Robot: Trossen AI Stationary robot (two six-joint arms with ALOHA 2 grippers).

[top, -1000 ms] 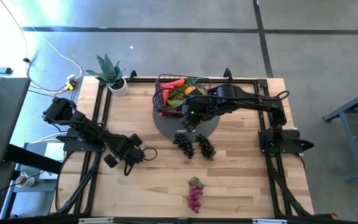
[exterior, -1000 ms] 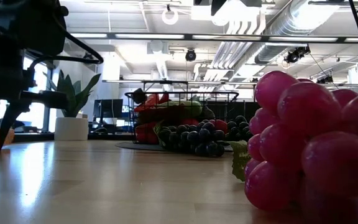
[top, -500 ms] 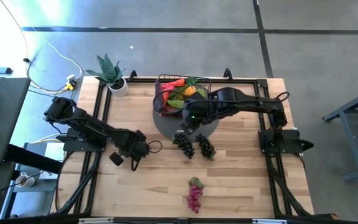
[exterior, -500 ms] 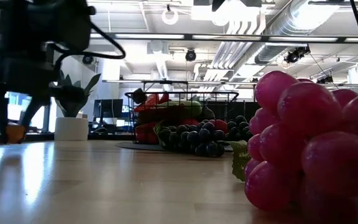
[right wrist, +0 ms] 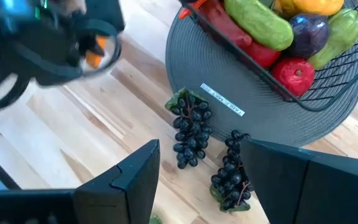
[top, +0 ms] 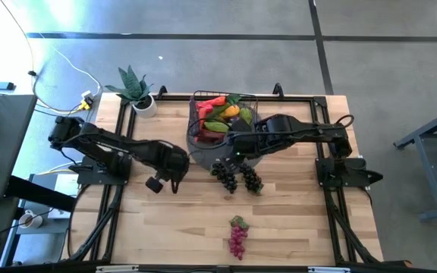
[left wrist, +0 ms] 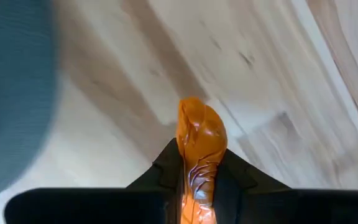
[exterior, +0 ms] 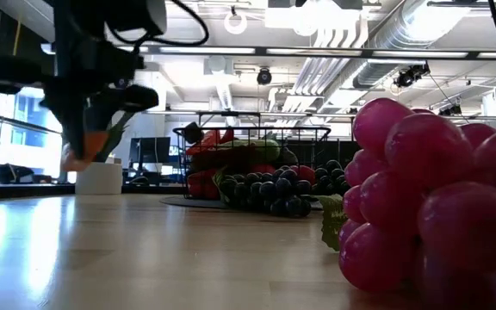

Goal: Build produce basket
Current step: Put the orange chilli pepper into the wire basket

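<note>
**Left pincer carries an orange piece above the table**

Nearest to the front edge of the wooden table lies a bunch of pink-purple grapes, well apart from both pincers.

Farther in, the left gripper hangs over the table. Its fingers are pressed together on a small orange piece of produce, maybe a carrot; I cannot tell for sure. In the low view this piece is in the air, not touching the wood.

To the right of this pincer, two bunches of dark grapes lie side by side, at the edge of the grey round mat.

The right gripper is above that mat, just beyond the dark grapes. Its fingers are spread apart and nothing is between them.

Behind it, the basket stands on the mat, filled with green, red, yellow and purple pieces.

Farthest, beyond the left pincer, a potted plant stands at the table's corner.
</note>
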